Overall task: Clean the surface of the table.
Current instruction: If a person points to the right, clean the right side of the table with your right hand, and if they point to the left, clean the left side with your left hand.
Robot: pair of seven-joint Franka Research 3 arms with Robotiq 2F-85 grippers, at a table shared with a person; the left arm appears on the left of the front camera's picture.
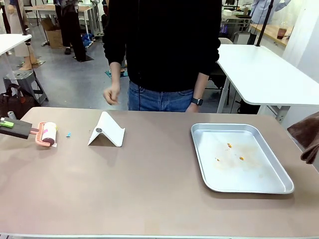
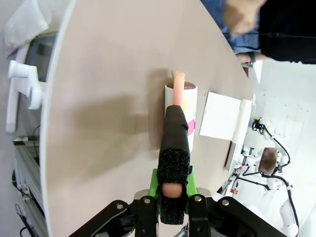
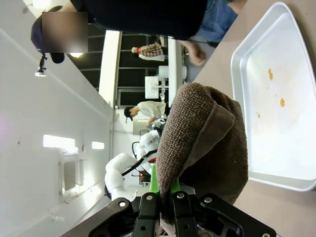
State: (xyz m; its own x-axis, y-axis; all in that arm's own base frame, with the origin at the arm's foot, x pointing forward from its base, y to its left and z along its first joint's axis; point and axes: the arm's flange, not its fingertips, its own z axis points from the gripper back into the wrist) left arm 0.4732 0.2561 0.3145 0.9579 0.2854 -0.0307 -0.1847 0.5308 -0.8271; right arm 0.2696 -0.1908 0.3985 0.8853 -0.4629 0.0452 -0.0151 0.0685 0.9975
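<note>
The tan-brown table (image 1: pixel 149 194) carries a small blue scrap (image 1: pixel 69 134) near its left end. My left gripper (image 1: pixel 7 123) is shut on the black-wrapped handle of a pink lint roller (image 1: pixel 48 133), whose white roll rests on the table at the far left. In the left wrist view the gripper (image 2: pixel 173 192) clamps that handle and the lint roller (image 2: pixel 183 103) lies ahead on the table (image 2: pixel 108 74). My right gripper (image 3: pixel 165 190) is shut on a brown towel (image 3: pixel 202 138), which hangs at the table's right edge (image 1: pixel 308 137), off the surface.
A silver tray (image 1: pixel 279 184) with a few orange crumbs (image 1: pixel 229 145) sits at the right. A white folded stand (image 1: pixel 106 131) is left of centre. A person in black stands at the far edge, one hand (image 1: pixel 111 94) raised.
</note>
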